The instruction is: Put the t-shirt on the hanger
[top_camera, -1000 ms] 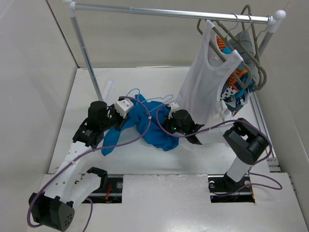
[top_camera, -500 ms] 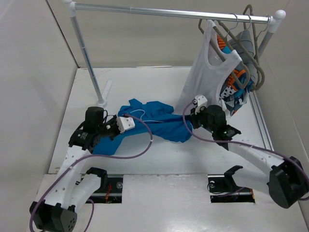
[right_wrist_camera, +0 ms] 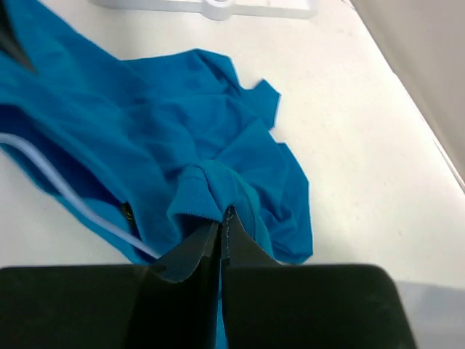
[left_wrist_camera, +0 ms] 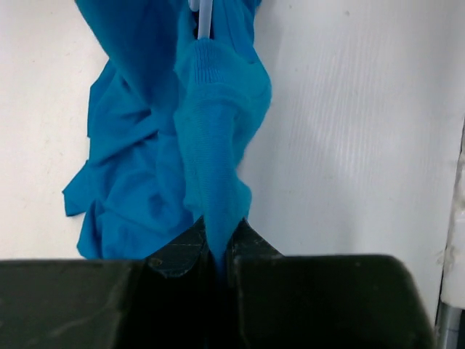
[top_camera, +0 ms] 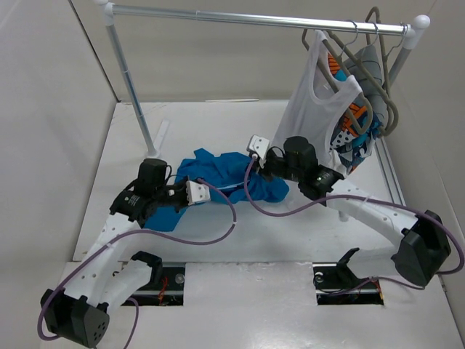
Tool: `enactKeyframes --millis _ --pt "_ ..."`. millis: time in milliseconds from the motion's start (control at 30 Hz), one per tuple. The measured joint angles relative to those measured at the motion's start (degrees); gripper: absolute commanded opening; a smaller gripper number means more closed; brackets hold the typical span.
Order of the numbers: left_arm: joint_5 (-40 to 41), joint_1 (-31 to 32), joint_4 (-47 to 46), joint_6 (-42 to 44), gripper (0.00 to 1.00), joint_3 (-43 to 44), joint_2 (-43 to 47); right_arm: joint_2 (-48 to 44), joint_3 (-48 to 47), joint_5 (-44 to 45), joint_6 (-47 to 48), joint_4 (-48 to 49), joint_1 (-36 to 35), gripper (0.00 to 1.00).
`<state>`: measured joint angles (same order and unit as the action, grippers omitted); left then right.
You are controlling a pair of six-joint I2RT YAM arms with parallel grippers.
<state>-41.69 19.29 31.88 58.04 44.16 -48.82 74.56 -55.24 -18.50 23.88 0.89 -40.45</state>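
Both claws are clamped on the t-shirt (top_camera: 231,169), which lies bunched on the table (top_camera: 218,120) between them. The left claw (left_wrist_camera: 218,243) pinches a ribbed fold that runs straight ahead of its tips. The right claw (right_wrist_camera: 220,222) has its tips shut on a hemmed edge just in front of it. The hanger (right_wrist_camera: 67,193) shows only as a thin pale wire, passing under the cloth to the left of the right claw's tips and again at the far end of the fold ahead of the left claw. The rest is hidden.

I judge the step to be opening the cloth over that wire. It calls for drawing the two pinched edges apart gently and evenly, since a hard tug could slip a thin fold free or drag the hanger along.

Bare table lies to the right of the left claw. Beyond the right claw sits the rack's foot (right_wrist_camera: 211,7), and the white tank top (top_camera: 314,120) hangs close behind that arm, so room there is tight.
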Motion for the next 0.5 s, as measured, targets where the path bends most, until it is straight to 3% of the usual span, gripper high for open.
enactKeyframes --millis 67,100,167,200,267,367,500 --pt "-0.74 0.15 -1.29 -2.05 0.0 -0.02 -0.46 0.48 -0.52 -2.56 0.81 -0.28 -0.02 0.21" --pt "-0.98 0.15 -2.12 -3.19 0.0 -0.02 -0.57 0.44 -0.52 -3.69 1.25 -0.92 -0.02 0.42" --pt "-1.2 0.13 -4.07 -5.9 0.0 -0.07 -0.63 -0.2 -0.42 -5.33 2.38 -2.6 0.2 0.59" --pt "-1.53 0.09 -5.18 -7.28 0.0 -0.15 -0.61 -0.98 -0.15 -6.05 3.1 -3.63 0.35 0.74" --pt "-2.54 -0.33 -6.88 -9.42 0.0 -0.31 -0.61 -3.17 0.02 -7.02 4.98 -6.91 0.5 0.8" --pt "-5.55 -1.33 -8.33 -11.5 0.0 -0.7 -0.66 -6.6 -0.59 -8.33 9.53 -12.85 1.07 0.81" --pt "-9.2 -1.79 -9.16 -12.52 0.0 -0.7 -1.01 -7.45 -3.76 -11.21 16.09 -20.0 0.94 0.74"
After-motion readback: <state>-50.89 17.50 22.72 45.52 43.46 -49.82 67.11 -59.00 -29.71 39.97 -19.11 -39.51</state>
